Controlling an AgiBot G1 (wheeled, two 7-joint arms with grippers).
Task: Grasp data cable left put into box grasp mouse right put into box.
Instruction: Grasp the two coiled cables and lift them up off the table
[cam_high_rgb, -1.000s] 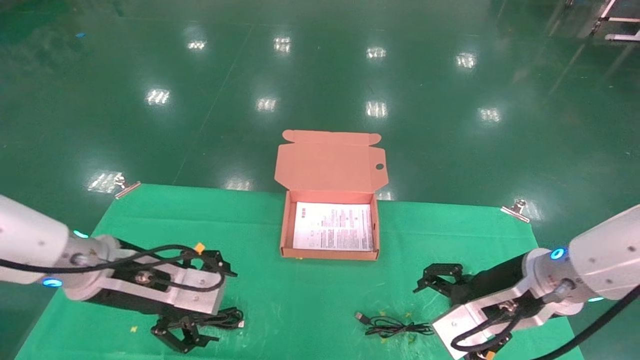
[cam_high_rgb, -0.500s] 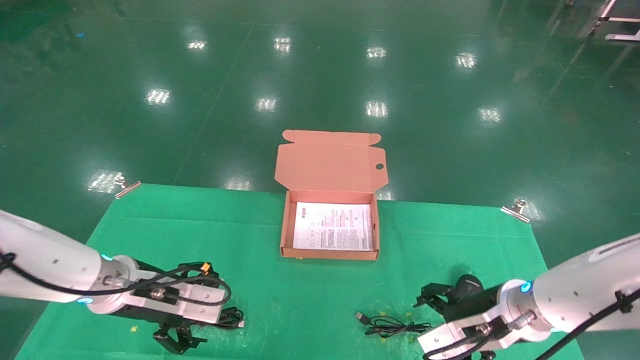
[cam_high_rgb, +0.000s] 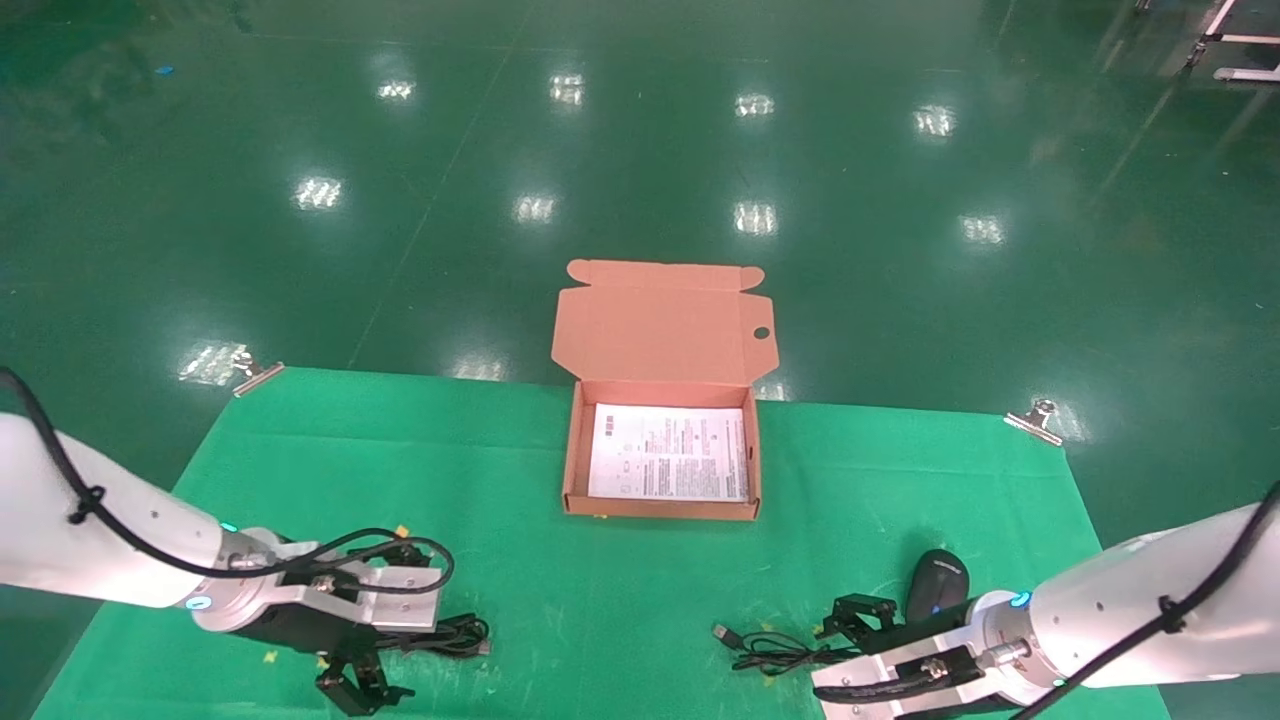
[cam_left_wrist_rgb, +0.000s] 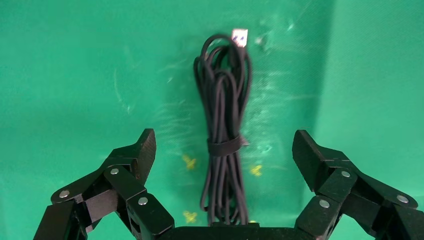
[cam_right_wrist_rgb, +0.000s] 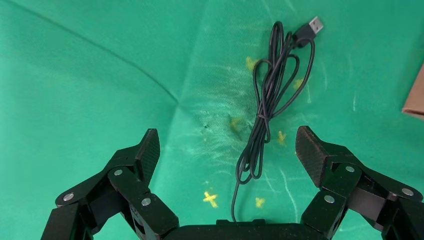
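**Both end effectors spread wide over their cords, box open and holding only its sheet**

The left end effector (cam_left_wrist_rgb: 223, 150) hangs low at the near left of the green cloth-covered tabletop (cam_high_rgb: 500, 560), its black fingers (cam_left_wrist_rgb: 134, 155) splayed wide and holding nothing. Between them lies the thick black data cable (cam_left_wrist_rgb: 223, 135), a tight long bundle of loops cinched by a dark strap, with its small silver plug (cam_left_wrist_rgb: 240, 36) at the end pointing away from the wrist. In the head view that bundle (cam_high_rgb: 455, 635) shows just beside the left end effector (cam_high_rgb: 362, 688), flat on the cloth.

The right end effector (cam_right_wrist_rgb: 227, 150) sits at the near right, fingers likewise spread apart and empty. The thin black cord (cam_right_wrist_rgb: 270, 105) runs loosely looped between them, ending in a USB plug (cam_right_wrist_rgb: 314, 24). The small black oval mouse (cam_high_rgb: 937, 581) rests on the cloth just behind the right end effector (cam_high_rgb: 855, 615).

The shallow orange-brown cardboard box (cam_high_rgb: 570, 470) stands at the far middle of the tabletop, well apart from both arms. Its hinged lid (cam_high_rgb: 660, 325) is folded back, with one round hole (cam_high_rgb: 761, 333) near its right edge. A white printed sheet (cam_high_rgb: 668, 453) lies inside.
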